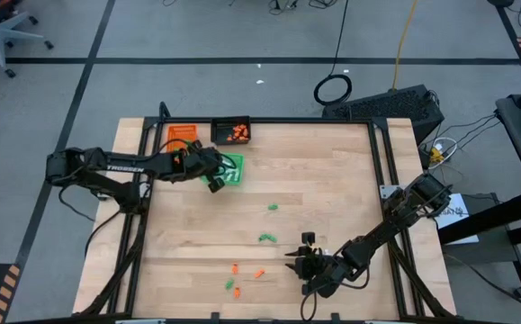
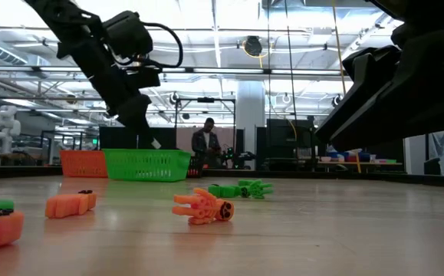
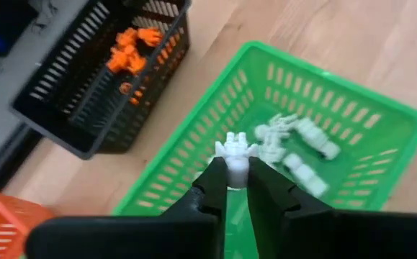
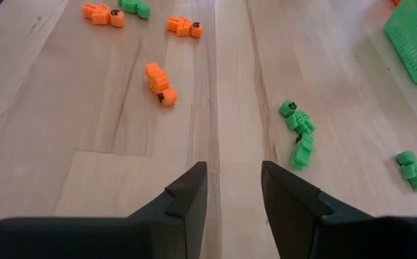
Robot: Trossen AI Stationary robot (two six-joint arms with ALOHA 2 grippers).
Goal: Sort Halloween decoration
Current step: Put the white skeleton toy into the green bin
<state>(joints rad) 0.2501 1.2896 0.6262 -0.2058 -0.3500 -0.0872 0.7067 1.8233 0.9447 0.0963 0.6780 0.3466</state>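
Wood counter (image 1: 332, 180), lab behind; my left pincer (image 3: 237, 188) narrowly grips white piece (image 3: 235, 154) above green tray (image 3: 381, 115); right pincer (image 4: 233, 188) open, empty.

Figure: the robot's body. We see two arms, the left arm (image 1: 121, 168) and the right arm (image 1: 390, 229), both built of dark, nearly black segments joined by rounded housings. White lettering runs along one link of the left arm. A black cable (image 2: 172, 42) loops from the bulky wrist block of one arm in the low view. We note matte black fingers (image 3: 215, 191) on the left and matching fingers (image 4: 186, 198) on the right, each tapering to a blunt, angled tip.
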